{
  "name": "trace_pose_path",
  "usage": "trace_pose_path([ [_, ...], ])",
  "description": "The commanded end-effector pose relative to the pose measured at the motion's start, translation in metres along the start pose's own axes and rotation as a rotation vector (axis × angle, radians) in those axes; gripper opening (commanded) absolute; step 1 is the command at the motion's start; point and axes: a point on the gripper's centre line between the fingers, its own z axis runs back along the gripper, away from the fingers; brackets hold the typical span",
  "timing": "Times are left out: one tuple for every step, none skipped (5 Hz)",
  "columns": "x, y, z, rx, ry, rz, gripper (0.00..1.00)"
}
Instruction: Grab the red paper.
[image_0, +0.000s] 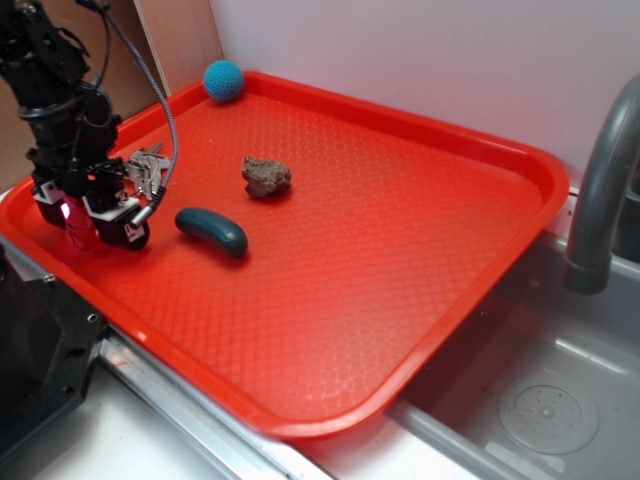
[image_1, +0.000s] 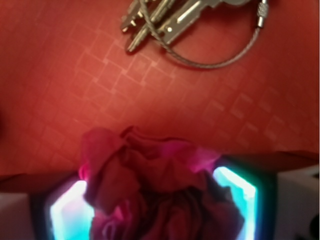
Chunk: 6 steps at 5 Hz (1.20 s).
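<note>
The red paper (image_1: 150, 175) is a wrinkly dark-red wad that fills the gap between my two glowing pads (image_1: 67, 215) in the wrist view and touches both of them. My gripper (image_1: 155, 197) is shut on it. In the exterior view the gripper (image_0: 95, 230) stands low over the left end of the orange-red tray (image_0: 540, 170). There the paper (image_0: 85, 235) shows only as a reddish lump between the fingers. I cannot tell whether the wad rests on the tray or is just above it.
A bunch of keys on a wire loop (image_0: 148, 172) (image_1: 165, 20) lies just beyond the gripper. A dark teal oblong object (image_0: 212, 230), a brown rock (image_0: 266, 176) and a blue ball (image_0: 223, 80) share the tray. A faucet (image_0: 600, 190) and sink (image_0: 540, 400) are at the right.
</note>
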Motion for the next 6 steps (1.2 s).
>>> trace_pose_path([
  [-0.002, -0.018, 0.039, 0.040, 0.037, -0.036, 0.00],
  [0.002, -0.036, 0.081, 0.036, -0.025, -0.069, 0.00],
  [0.013, -0.060, 0.131, 0.016, -0.109, -0.125, 0.00],
  [0.027, -0.083, 0.173, -0.002, -0.138, -0.173, 0.00],
  [0.048, -0.102, 0.201, -0.005, -0.188, -0.204, 0.00],
  [0.055, -0.103, 0.206, -0.017, -0.196, -0.198, 0.00],
])
